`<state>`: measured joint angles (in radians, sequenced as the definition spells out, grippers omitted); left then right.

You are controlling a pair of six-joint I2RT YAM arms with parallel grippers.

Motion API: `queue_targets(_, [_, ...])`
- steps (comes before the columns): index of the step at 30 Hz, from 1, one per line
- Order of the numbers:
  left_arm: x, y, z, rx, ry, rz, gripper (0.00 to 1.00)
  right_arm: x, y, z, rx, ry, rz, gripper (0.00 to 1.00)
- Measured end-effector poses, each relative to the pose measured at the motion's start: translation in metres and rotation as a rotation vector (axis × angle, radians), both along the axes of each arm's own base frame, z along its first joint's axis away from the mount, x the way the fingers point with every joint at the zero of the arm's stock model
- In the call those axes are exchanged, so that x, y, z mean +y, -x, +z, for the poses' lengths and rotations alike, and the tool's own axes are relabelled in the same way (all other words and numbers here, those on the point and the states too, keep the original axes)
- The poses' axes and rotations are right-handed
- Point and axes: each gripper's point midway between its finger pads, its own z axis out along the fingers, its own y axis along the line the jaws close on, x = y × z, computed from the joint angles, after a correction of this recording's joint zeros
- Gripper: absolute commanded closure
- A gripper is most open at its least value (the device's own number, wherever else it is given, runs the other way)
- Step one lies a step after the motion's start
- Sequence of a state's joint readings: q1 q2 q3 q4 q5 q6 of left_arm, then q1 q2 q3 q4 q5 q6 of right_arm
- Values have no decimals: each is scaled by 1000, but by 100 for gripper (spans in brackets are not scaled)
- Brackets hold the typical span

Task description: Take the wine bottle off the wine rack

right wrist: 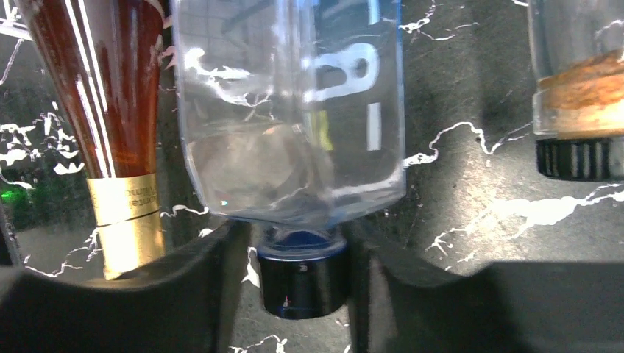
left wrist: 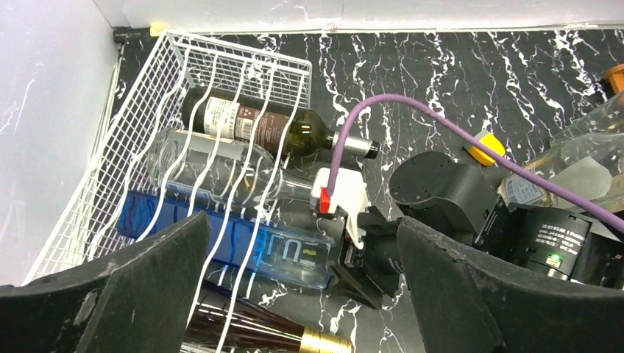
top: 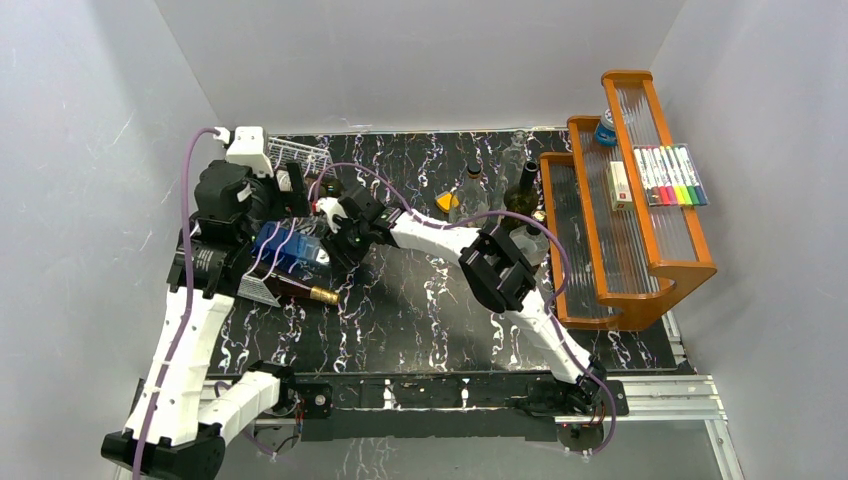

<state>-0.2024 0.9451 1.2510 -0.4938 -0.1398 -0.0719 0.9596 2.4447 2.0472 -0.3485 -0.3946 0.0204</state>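
Bracketing the dark cap [right wrist: 302,283] of the blue bottle [right wrist: 294,110]: the right gripper [right wrist: 302,254] has one finger on each side of it, low centre of the right wrist view. The right-hand finger looks to be touching, with a sliver of marble showing on the left. I cannot tell if it is clamped yet. From the jaws the bottle runs straight up that frame, so the long axis is in line with the gripper, cap nearest and body away. An amber bottle [right wrist: 121,110] with a gold foil neck lies just beside it on the left, and a clear bottle [right wrist: 581,88] is at upper right, apart. In the left wrist view the blue bottle lies left to right across the lower middle, body under the wires of the wine rack [left wrist: 140,118] and cap end sticking out to the right. A dark green bottle [left wrist: 250,129] sits in the rack above it in frame, untouched. The left gripper [left wrist: 302,235] hangs over the rack with its fingers spread wide, gripping nothing. The right arm is the nearer one. My read: the extraction goes along the bottle's axis, toward frame right in the top view, and the close neighbours leave little room for sideways drift.
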Motion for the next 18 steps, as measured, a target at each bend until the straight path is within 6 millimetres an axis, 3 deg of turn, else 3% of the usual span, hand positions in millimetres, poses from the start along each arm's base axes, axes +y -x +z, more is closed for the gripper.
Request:
queue_targets(7, [0,-7,-14,29,-1,14,2,-2,-2,-1,-3,-5,-2,73])
queue_targets(13, [0,-12,-34,67,-11,15,2,-28,1,4,29,10,4,99])
queue_targets(18, [-3,-15,-55,91,-7,9,2,-53,4,19,38,18,2,100])
